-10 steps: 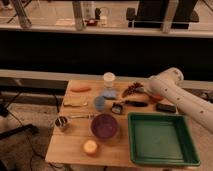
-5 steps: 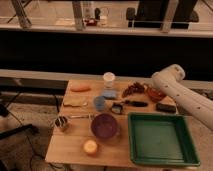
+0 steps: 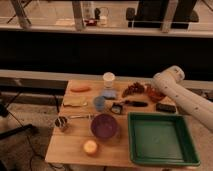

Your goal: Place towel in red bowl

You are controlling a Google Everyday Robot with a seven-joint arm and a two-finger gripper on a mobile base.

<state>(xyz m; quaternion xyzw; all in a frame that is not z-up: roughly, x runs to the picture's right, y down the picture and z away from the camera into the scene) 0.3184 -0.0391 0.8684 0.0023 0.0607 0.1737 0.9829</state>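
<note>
a white robot arm (image 3: 186,97) reaches in over the worktop's right edge. its gripper is hidden behind the arm's rounded end near the far right corner, so its grip cannot be told. the red bowl (image 3: 153,93) sits just beside that end. what looks like a blue towel (image 3: 107,94) lies mid-table toward the far edge, below a white cup (image 3: 108,78).

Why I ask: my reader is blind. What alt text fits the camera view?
A white robot arm reaches from the right over a table with a green tray, near the red bowl; its claw is not visible.

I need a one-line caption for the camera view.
White arm beside red bowl on cluttered table; gripper not in view.
</note>
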